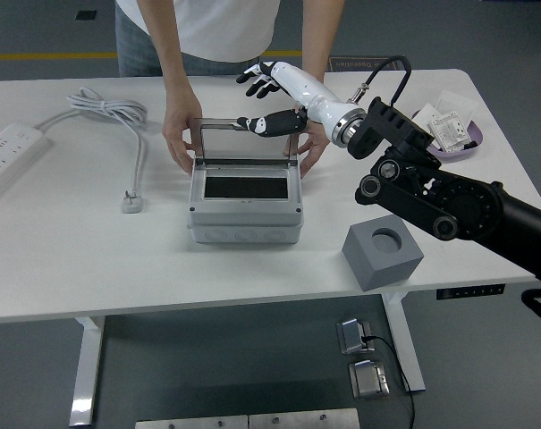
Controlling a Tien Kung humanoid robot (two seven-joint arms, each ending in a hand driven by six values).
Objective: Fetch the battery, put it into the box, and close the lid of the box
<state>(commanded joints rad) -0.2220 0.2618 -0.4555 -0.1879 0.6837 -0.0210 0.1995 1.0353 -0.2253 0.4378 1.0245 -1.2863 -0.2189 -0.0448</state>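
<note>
White tabletop point(64, 268) fills the view, with grey floor beyond it. At about nine o'clock a white power strip point(9, 152) lies at the table's left edge, and its coiled cable point(118, 112) ends in a plug point(133, 202) just left of the grey box point(244, 210) at the centre. The box's clear lid point(243, 138) stands upright at its rear, and a person at twelve o'clock holds it, one hand point(180, 134) at its left side and the other hand point(312, 147) at its right. The dark opening shows no battery that I can make out. Above the lid's upper right corner the right hand point(272, 98) hovers, white with black fingers point(252, 76) spread and holding nothing. Its black arm comes in from four o'clock. A grey block point(384, 251) with a round hole sits near the table's front edge at four o'clock, and a purple tray point(444, 138) of small packets lies at two o'clock.
</note>
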